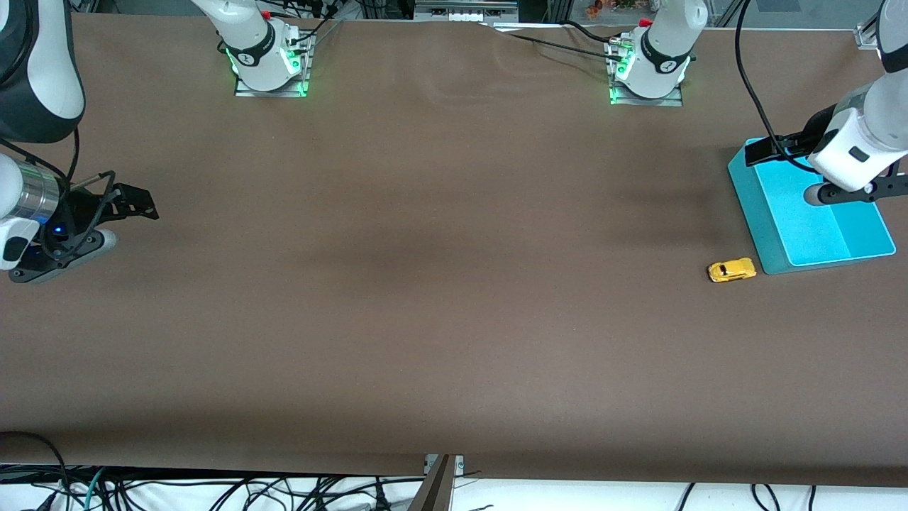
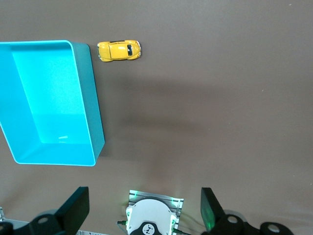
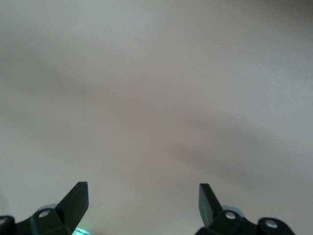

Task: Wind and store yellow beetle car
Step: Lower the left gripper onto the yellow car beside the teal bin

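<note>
My left gripper (image 2: 143, 210) hangs over the teal bin (image 1: 773, 234) at my left arm's end of the table, fingers spread wide and holding nothing. My right gripper (image 3: 143, 205) waits over bare table (image 1: 425, 284) at the right arm's end, its fingers apart and empty too. The yellow beetle car (image 1: 731, 270) sits on its wheels just beside the bin's corner nearest the front camera, not touching it. I can read no writing anywhere. Brown matte covering spans the table; cables (image 1: 213, 490) tangle below its front edge.
</note>
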You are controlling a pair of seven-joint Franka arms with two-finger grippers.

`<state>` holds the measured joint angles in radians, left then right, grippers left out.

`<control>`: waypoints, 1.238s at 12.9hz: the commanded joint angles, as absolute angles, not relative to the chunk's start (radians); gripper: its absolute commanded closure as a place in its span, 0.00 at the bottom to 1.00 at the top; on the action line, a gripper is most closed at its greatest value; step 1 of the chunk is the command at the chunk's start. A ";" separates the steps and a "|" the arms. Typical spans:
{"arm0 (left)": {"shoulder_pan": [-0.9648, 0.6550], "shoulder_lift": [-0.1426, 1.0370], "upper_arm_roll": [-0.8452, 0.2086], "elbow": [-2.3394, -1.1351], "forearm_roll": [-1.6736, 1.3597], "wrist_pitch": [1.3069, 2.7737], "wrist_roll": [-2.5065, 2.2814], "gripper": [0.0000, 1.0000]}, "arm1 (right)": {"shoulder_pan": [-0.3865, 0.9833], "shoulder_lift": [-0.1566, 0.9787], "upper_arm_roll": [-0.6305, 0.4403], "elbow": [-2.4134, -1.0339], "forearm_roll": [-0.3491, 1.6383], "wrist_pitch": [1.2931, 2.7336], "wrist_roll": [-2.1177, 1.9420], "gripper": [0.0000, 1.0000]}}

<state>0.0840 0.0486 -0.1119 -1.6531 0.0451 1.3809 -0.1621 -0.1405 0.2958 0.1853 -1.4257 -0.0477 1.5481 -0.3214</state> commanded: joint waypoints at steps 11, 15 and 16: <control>0.201 0.259 -0.032 -2.171 0.067 2.273 0.640 0.00 | -0.146 0.178 0.212 -1.414 -0.141 1.563 -0.129 0.00; 0.264 0.351 -0.002 -2.157 0.051 2.414 1.109 0.01 | -0.146 0.117 0.147 -1.480 -0.137 1.543 -0.117 0.00; 0.264 0.365 0.006 -2.152 0.045 2.425 1.188 0.01 | -0.141 0.112 0.147 -1.483 -0.137 1.542 -0.114 0.00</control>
